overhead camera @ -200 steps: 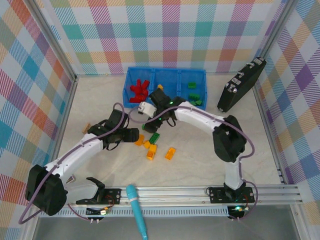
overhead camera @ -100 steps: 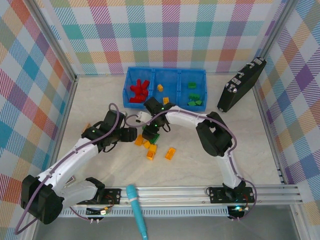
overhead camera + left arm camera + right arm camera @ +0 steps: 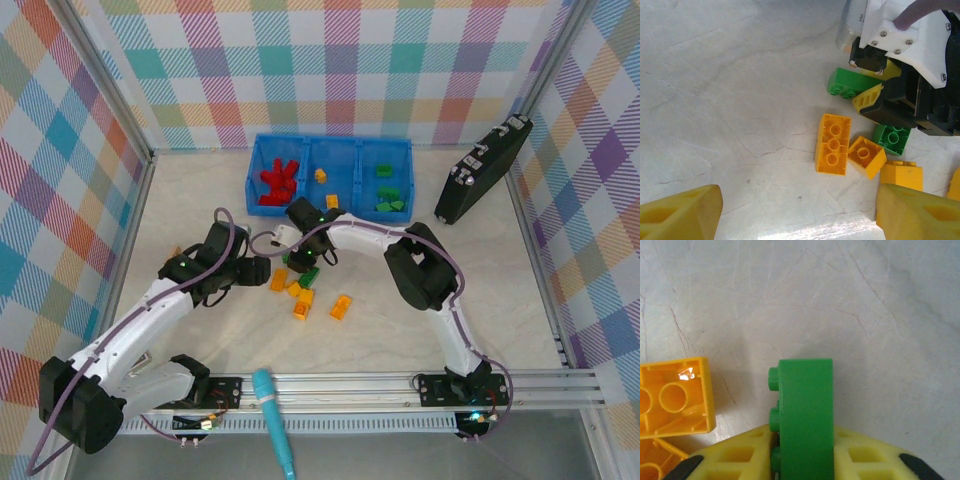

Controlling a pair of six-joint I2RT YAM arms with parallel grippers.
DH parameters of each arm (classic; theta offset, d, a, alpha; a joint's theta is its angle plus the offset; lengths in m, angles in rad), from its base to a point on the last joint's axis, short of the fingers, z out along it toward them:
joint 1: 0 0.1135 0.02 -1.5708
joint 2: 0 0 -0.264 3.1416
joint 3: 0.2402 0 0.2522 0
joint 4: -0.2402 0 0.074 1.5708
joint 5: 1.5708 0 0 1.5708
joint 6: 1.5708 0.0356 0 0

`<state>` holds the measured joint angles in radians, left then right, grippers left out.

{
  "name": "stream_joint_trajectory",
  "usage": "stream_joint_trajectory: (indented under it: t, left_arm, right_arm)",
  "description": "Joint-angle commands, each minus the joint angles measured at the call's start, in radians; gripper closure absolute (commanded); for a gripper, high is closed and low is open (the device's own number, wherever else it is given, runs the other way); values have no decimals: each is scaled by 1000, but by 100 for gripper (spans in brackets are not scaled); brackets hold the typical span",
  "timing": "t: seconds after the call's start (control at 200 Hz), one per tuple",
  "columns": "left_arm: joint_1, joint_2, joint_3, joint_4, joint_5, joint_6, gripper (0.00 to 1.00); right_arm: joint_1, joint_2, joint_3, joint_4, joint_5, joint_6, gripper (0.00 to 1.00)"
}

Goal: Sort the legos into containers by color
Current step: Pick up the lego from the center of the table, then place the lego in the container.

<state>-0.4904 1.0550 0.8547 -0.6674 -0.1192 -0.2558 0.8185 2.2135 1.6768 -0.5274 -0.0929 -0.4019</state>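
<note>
My right gripper [image 3: 803, 462] is shut on a green lego [image 3: 805, 410], held on edge between the yellow fingers [image 3: 732, 460] just above the table. In the top view that right gripper [image 3: 298, 262] is at the far end of the loose pile. More legos lie there: orange ones [image 3: 832, 144], [image 3: 866, 156] and a second green one [image 3: 892, 139]. My left gripper [image 3: 800, 220] hovers open just left of the pile, holding nothing. The blue containers [image 3: 333, 141] stand at the back with red legos [image 3: 277, 182] left, yellow [image 3: 320, 175] in the middle and green [image 3: 388, 192] right.
A black case [image 3: 483, 170] leans at the back right. A teal marker [image 3: 275, 420] lies over the front rail. A small tan block [image 3: 175, 254] sits left of the left arm. One orange lego [image 3: 341, 306] lies apart to the right. Plaid walls enclose the table.
The right gripper came down from just above the pile and shut on the green lego. The left arm shifted slightly, still open.
</note>
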Motion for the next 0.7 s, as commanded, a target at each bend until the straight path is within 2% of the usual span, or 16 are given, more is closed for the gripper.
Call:
stream_joint_trajectory:
  t: [0.0, 0.485, 0.695]
  left_arm:
    - [-8, -19, 39, -31, -18, 27, 20]
    - [-10, 34, 27, 22, 11, 13, 20]
    - [-35, 135, 1, 103, 42, -27, 21]
  right_arm:
    - [0, 1, 9, -10, 25, 6, 75]
    - [-165, -251, 54, -88, -11, 101, 78]
    - [-249, -371, 65, -118, 46, 112, 78]
